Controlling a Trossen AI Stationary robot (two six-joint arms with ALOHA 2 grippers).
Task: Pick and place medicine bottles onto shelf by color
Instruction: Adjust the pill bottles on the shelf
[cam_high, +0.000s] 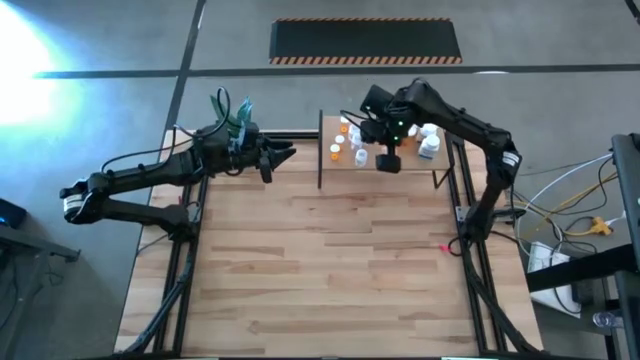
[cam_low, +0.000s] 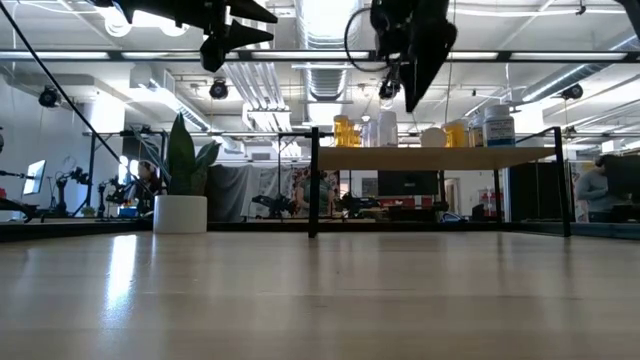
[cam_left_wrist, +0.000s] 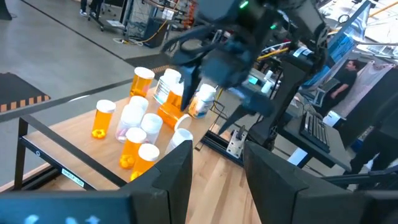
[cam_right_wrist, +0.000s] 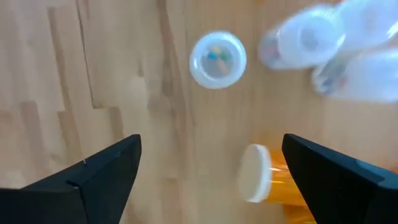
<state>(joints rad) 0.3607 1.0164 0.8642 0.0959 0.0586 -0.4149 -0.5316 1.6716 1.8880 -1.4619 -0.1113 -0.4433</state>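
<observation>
The shelf (cam_high: 400, 172), a light-wood board on black posts, stands at the table's far edge; it also shows in the low view (cam_low: 430, 157). Several medicine bottles (cam_high: 345, 140) stand on it, orange, white and clear, all with white caps (cam_left_wrist: 140, 134). My right gripper (cam_high: 388, 160) hangs open over the board, fingers pointing down, holding nothing. Below it in the right wrist view (cam_right_wrist: 211, 174) are a clear bottle (cam_right_wrist: 217, 59), an orange bottle (cam_right_wrist: 264, 177) and blurred pale bottles (cam_right_wrist: 329, 50). My left gripper (cam_high: 282, 155) is open and empty, held high left of the shelf.
A white plant pot with green leaves (cam_low: 180, 213) stands at the table's far left, behind my left arm (cam_high: 232, 115). The wide wooden tabletop (cam_high: 330, 270) stretches toward the near edge. People and equipment show in the room beyond (cam_low: 600, 190).
</observation>
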